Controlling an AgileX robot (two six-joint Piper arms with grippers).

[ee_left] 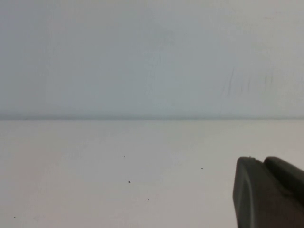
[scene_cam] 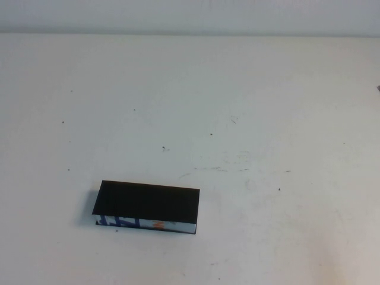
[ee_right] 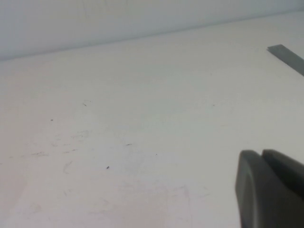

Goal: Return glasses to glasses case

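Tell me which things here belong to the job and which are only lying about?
Job: glasses case, near left on the table; left pincer and right pincer, each over bare table, outside the high view. The glasses are not visible.
Lying about: a grey strip.

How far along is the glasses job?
It looks done: the case lies shut on the table, lid down, and no glasses show in any view. Nothing is in hand. The left gripper and right gripper sit well up over bare table, out of the high view. Nothing visible is left.
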